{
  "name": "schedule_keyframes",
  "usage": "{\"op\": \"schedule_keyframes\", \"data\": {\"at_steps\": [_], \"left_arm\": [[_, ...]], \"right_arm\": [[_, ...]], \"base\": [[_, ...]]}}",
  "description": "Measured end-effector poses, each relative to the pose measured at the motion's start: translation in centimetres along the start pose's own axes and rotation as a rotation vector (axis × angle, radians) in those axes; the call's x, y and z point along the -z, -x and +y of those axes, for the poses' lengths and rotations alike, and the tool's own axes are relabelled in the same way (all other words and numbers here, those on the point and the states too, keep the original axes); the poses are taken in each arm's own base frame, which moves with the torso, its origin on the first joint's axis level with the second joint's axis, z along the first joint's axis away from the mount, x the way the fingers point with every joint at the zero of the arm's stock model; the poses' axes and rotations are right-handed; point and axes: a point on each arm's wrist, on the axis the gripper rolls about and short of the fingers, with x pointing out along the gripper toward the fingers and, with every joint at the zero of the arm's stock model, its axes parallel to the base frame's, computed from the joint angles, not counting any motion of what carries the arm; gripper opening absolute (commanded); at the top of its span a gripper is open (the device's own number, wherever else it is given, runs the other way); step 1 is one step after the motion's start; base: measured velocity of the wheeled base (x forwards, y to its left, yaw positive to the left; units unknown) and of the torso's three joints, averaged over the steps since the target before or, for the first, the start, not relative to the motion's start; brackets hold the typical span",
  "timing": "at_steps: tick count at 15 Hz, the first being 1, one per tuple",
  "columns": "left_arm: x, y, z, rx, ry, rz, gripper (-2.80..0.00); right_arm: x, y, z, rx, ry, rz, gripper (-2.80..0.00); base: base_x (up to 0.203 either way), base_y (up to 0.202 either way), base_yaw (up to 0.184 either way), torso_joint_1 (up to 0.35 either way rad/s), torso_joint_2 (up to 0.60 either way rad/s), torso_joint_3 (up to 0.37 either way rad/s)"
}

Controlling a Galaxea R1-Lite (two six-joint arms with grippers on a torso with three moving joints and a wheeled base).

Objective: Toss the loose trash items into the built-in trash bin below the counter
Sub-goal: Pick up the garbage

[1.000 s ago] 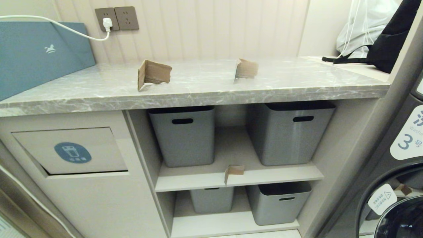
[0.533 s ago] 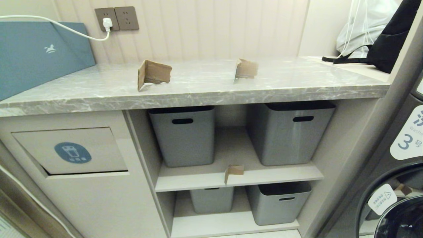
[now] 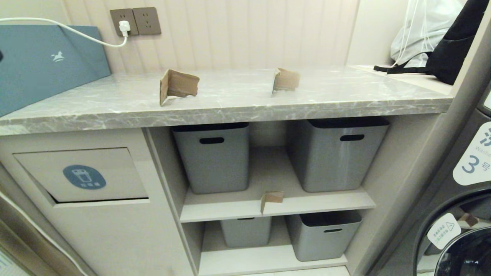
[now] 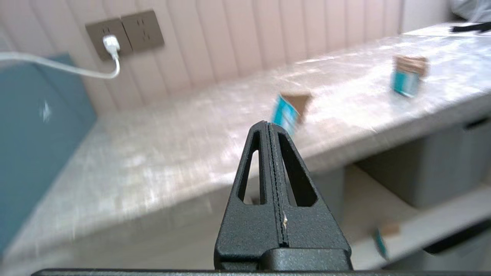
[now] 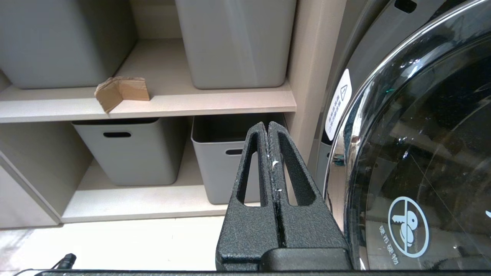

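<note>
Three cardboard scraps are what I count: one standing on the grey worktop toward its left, a second further right on the same slab, and a third at the front edge of the upper shelf, between two grey tubs. My trash flap with its blue oval sticker sits in the cabinet front below the worktop's left end, shut. My left tool is pressed fully together, empty, above the worktop's near edge. My right tool is likewise pinched shut on nothing, low beside the washing machine door.
</note>
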Motion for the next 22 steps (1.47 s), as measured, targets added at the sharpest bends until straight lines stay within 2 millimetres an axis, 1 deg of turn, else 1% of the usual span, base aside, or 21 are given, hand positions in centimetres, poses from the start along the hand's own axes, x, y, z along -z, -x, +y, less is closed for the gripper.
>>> {"op": "schedule_keyframes", "data": {"at_steps": [2,4,5,10,17,19,22], "left_arm": [[-0.2,-2.8,0.6,0.003,-0.045,0.014,-2.8],[0.3,-4.6,0.8,0.01,-0.059,0.036,-2.8],[0.7,-5.2,0.8,0.016,-0.056,0.05,0.0],[1.2,-7.1,0.4,0.053,-0.038,0.066,0.0],[1.7,-8.3,-0.2,0.089,-0.038,0.082,0.0],[2.3,-8.9,-0.2,0.103,-0.072,0.099,0.0],[3.5,-10.5,-0.3,0.122,-0.185,0.14,0.0]], "right_arm": [[0.0,0.0,0.0,0.0,0.0,0.0,-2.8],[0.0,0.0,0.0,0.0,0.0,0.0,-2.8],[0.0,0.0,0.0,0.0,0.0,0.0,-2.8],[0.0,0.0,0.0,0.0,0.0,0.0,-2.8],[0.0,0.0,0.0,0.0,0.0,0.0,-2.8],[0.0,0.0,0.0,0.0,0.0,0.0,-2.8],[0.0,0.0,0.0,0.0,0.0,0.0,-2.8]], "base": [[0.0,0.0,0.0,0.0,0.0,0.0],[0.0,0.0,0.0,0.0,0.0,0.0],[0.0,0.0,0.0,0.0,0.0,0.0],[0.0,0.0,0.0,0.0,0.0,0.0],[0.0,0.0,0.0,0.0,0.0,0.0],[0.0,0.0,0.0,0.0,0.0,0.0],[0.0,0.0,0.0,0.0,0.0,0.0]]}}
